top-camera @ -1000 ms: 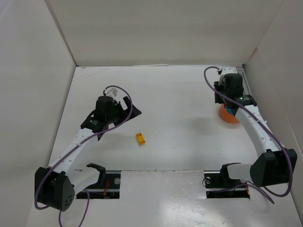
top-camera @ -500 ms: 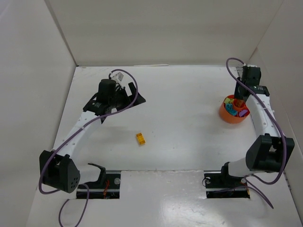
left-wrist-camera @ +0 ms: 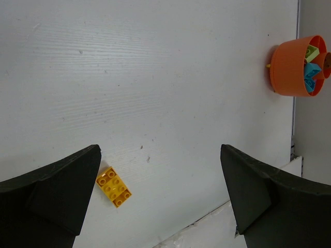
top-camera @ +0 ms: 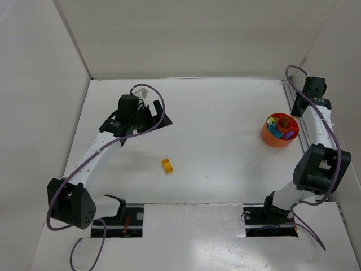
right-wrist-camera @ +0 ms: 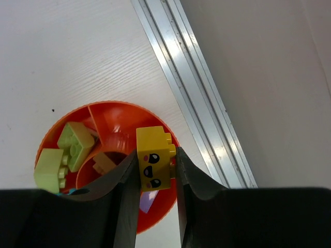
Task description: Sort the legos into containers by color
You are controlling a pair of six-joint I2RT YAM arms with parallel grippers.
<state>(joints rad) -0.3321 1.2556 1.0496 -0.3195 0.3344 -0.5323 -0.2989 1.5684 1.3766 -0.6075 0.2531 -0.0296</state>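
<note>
A flat white desk fills the floor of a plain box of white walls closing in on the left, far and right sides. From above, an orange bowl stands near the desk's right edge towards the far right corner, with small bricks of several colours in its compartments, and one yellow-orange brick lies alone left of the middle, nearer the near edge. From the left wrist, the left pincer hangs over bare desk with its jaws spread wide and nothing between them; the loose brick lies flat just beside one finger. From the right wrist, the right pincer is closed on a yellow brick with a printed face, held above the bowl; two pale green bricks share one compartment, and a metal rail runs along the desk's right edge.
</note>
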